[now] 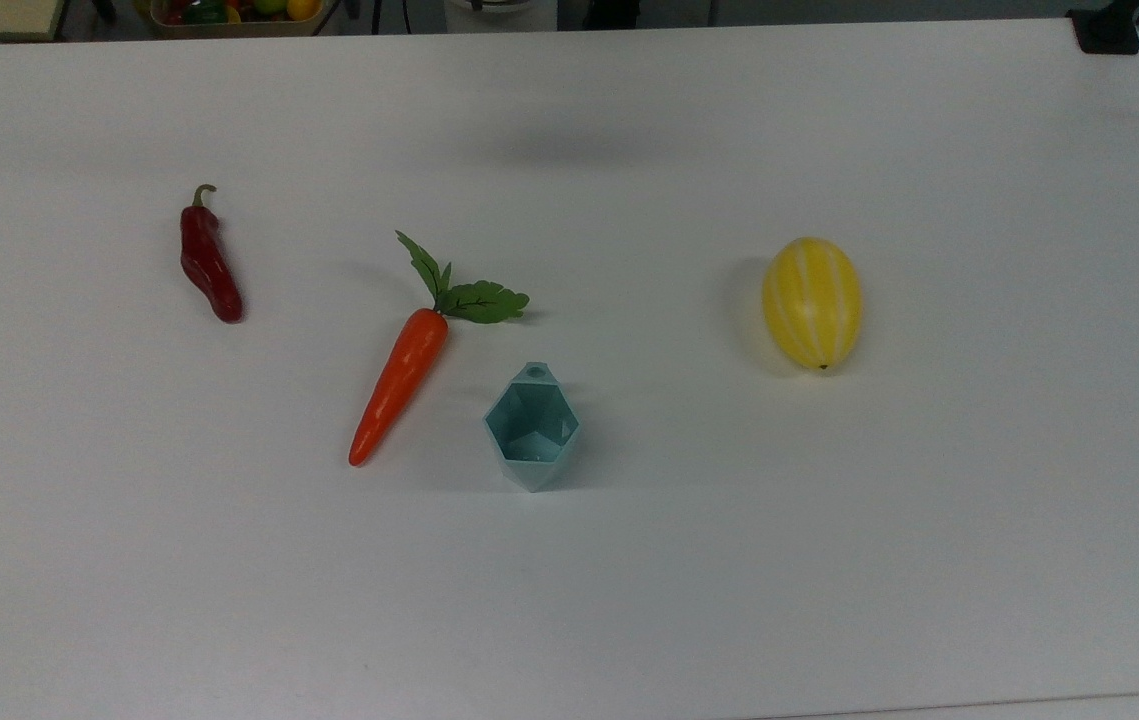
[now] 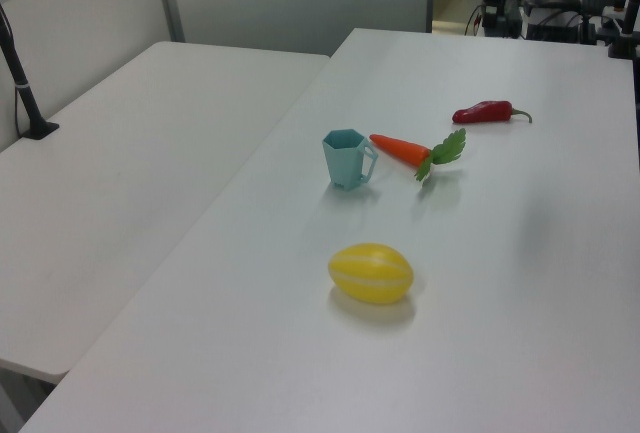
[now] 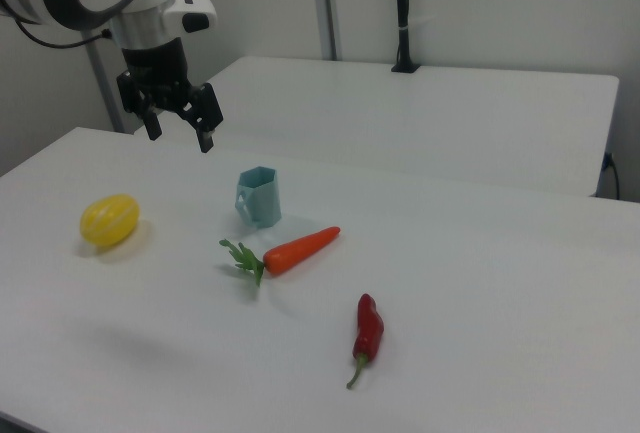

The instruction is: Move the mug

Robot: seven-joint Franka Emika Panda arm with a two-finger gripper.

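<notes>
White table top (image 1: 829, 560) fills most of the top view, and four things sit on it, all apart from each other. Near the middle stands the mug (image 1: 531, 428), a small pale teal cup with flat, angled sides. It is upright with its open mouth facing up, and it has a little tab with a hole on one side. In the top view the tab points to the far edge of the table. The carrot (image 1: 401, 384) lies just beside the mug, on the top view's left, not touching it. It is orange with green leaves, and its leafy end points away toward the far edge. Past the carrot, farther from the mug on the same side, lies a dark red chili pepper (image 1: 208, 262) with a curled stem. On the other side of the mug, well apart from it, lies a yellow melon (image 1: 812, 301) with pale stripes. In the right view the gripper (image 3: 180, 123) hangs in the air above the table, higher than the mug and off to the right view's left of it, between the mug (image 3: 260, 196) and the melon (image 3: 109, 219). Its two black fingers are spread apart and point down, and they hold nothing. A second white table (image 2: 120, 183) stands next to the first one, on the left view's left.
</notes>
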